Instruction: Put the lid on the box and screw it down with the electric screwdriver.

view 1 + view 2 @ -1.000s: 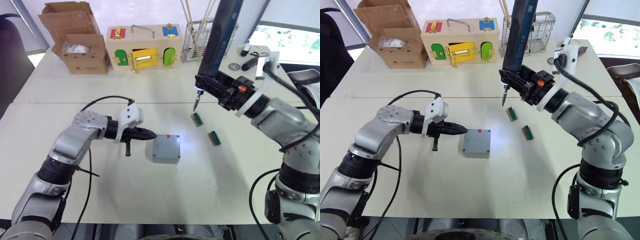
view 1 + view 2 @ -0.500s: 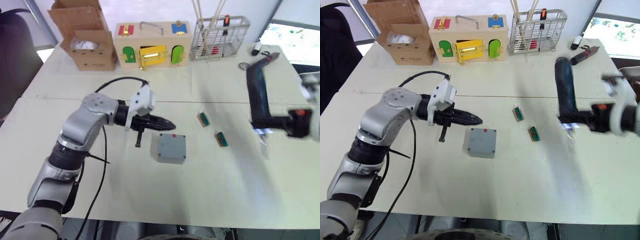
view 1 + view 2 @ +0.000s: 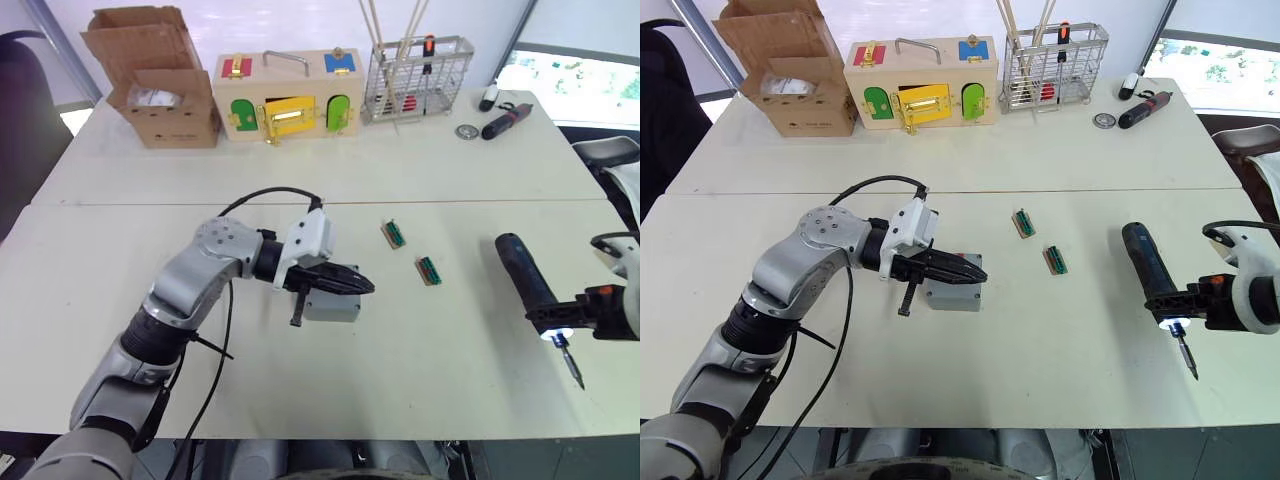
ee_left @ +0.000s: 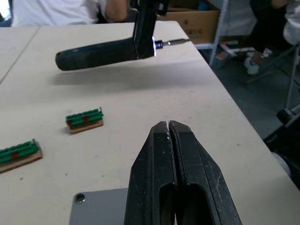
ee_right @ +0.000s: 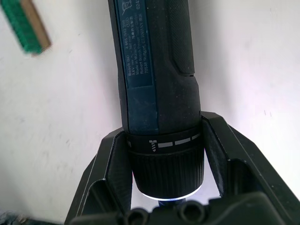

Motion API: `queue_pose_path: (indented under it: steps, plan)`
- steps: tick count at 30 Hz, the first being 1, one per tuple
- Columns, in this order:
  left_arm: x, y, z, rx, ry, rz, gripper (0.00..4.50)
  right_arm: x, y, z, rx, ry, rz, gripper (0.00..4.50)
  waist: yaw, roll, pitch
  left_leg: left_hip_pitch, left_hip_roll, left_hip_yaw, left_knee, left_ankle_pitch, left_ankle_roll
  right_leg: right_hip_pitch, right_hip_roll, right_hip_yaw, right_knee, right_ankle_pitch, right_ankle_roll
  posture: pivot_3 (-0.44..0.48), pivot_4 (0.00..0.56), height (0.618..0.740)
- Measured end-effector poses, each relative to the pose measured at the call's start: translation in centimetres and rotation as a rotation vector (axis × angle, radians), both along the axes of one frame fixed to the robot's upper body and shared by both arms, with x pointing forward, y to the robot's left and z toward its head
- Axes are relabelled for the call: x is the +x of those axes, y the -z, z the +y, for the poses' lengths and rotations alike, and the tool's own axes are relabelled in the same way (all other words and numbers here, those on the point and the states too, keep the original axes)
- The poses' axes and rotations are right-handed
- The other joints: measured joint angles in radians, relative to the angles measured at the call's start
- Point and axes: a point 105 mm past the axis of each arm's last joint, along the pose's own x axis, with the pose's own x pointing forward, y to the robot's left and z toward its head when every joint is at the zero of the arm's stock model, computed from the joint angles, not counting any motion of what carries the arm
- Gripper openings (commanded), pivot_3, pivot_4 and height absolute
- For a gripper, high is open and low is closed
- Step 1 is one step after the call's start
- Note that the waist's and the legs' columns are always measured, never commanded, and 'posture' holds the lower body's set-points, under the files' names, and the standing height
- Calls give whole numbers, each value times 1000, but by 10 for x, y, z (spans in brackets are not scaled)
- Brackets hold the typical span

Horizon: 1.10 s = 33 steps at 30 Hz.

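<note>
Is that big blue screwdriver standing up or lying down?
Lying down: the electric screwdriver is held about level over the table in the right gripper, its bit toward the robot.

Head pair: looking forward and down over white table (image 3: 120, 250), far off, wooden box (image 3: 921, 82) at 12 o'clock; views nearly identical, slightly offset sideways. Left wrist: low over tabletop, sighting along closed left gripper (image 4: 168, 129) toward electric screwdriver (image 4: 101, 52) and two green blocks (image 4: 84, 120), also seen from the head. Right wrist: very near, straight down the screwdriver barrel clasped in right gripper (image 5: 161, 140), tabletop and a green block behind.
</note>
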Motion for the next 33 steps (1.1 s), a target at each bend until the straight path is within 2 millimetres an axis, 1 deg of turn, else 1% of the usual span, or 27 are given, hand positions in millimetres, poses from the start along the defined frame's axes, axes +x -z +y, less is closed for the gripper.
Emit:
queue_pose_path:
  steps: [5, 8, 10, 15, 16, 18, 20, 22, 23, 24, 25, 26, 27, 28, 29, 30, 31, 33]
  plan:
    - [-3, 11, 7, 28, -40, 35, 0, 7, 8, 8, 16, -18, -9, 1848, 6, 0, 0, -3, 0, -1, 0, 0, 0, -3, -1, -1, 0, 0, 0, 0, 150, 740]
    - [-3, 18, 16, 63, -65, 48, 0, 10, 18, 11, 3, -21, -7, 1848, 5, 0, 0, -3, 0, -1, 1, 0, 0, -2, -1, -1, 0, 0, 0, 0, 150, 740]
    - [-4, 23, 20, 77, -76, 61, 0, 11, 20, 10, -24, -22, -14, 2864, 4, 0, 0, -2, 0, -1, 1, 0, 0, -2, -1, -1, 0, 0, 0, 0, 150, 740]
    - [-3, 24, 22, 85, -79, 58, 0, 16, 17, 13, -45, -41, -61, 4362, 5, -1, 0, -2, -1, -1, 1, 0, 0, 0, -1, -1, 0, 0, 1, 0, 150, 740]
    - [-3, 24, 23, 86, -82, 60, 0, 17, 17, 14, -47, -41, -71, 4473, 5, -1, 0, -1, -1, -1, 1, 0, 0, 0, -1, -1, 0, 0, 1, 0, 150, 740]
    - [1, 24, 26, 83, -100, 67, 0, 21, 14, 14, -47, -36, -102, 4473, 3, -1, 0, -1, -1, -1, 1, 0, 0, 0, -1, -1, 0, 0, 1, 0, 150, 740]
    - [9, 20, 33, 65, -145, 71, 0, 29, 6, 13, -60, -23, -167, 4473, 1, 0, -1, -2, 0, -1, 1, 0, 0, -1, -1, -1, 0, 0, 1, 0, 150, 740]
    - [19, 11, 41, 27, -201, 81, 0, 42, -11, 7, -136, -8, -294, 4473, 0, 0, -1, -2, 0, -1, 1, 0, 0, -1, -1, -2, 1, 0, 1, 0, 150, 740]
    - [26, 5, 45, 4, -239, 83, 0, 52, -24, 3, -177, 6, -394, 4473, -1, 0, -1, -2, 0, -1, 1, 0, 0, -2, -1, -2, 1, 0, 1, 0, 150, 740]
    - [33, -1, 50, -24, -287, 88, 0, 62, -38, 4, -188, 22, -511, 4473, -1, -1, -1, -2, 0, -1, 1, 0, 0, -1, -1, -2, 1, 0, 1, 0, 150, 740]
    - [42, -6, 54, -56, -337, 88, 0, 71, -53, 8, -179, 26, -633, 4473, -1, -1, -1, -2, 0, -2, 1, 0, 0, -2, -1, -2, 1, 0, 1, 0, 150, 740]
    - [53, -11, 58, -100, -406, 84, 0, 78, -72, 18, -162, 17, -794, 4473, -2, -1, -1, -2, 0, -2, 1, 0, 0, -2, -1, -2, 1, 0, 1, 0, 150, 740]
    - [63, -15, 62, -130, -472, 79, 0, 81, -88, 31, -137, -6, -931, 4473, -2, -1, -1, -2, 0, -2, 1, 0, -1, -2, 0, -2, 1, 0, 1, 0, 150, 740]
    - [71, -14, 67, -145, -538, 71, 0, 79, -99, 45, -108, -26, -1052, 4473, -2, -1, -1, -2, 0, -2, 1, 1, -2, -2, 0, -2, 1, 0, 1, 0, 150, 740]
    - [77, -10, 73, -145, -593, 68, 0, 74, -103, 60, -102, -65, -1128, 4473, -3, -1, -1, -2, 0, -3, 0, 2, -4, -2, 0, -3, 1, 0, 1, 0, 150, 740]
    - [81, -4, 80, -142, -648, 70, 0, 68, -99, 76, -103, -124, -1175, 4473, -3, -1, -1, -3, 0, -3, -1, 3, -5, -3, 0, -3, 1, 0, 1, 0, 150, 740]
    - [83, 7, 89, -133, -707, 93, 0, 59, -87, 95, -115, -208, -1194, 4473, -3, -1, -1, -4, 0, -3, -1, 3, -5, -4, 0, -3, 2, 0, 1, 0, 150, 740]
    - [83, 22, 101, -118, -777, 125, 0, 48, -64, 119, -117, -299, -1197, 4473, -1, -1, -2, -6, 0, -2, 0, 3, -5, -7, -1, -2, 3, 0, 1, 0, 150, 740]
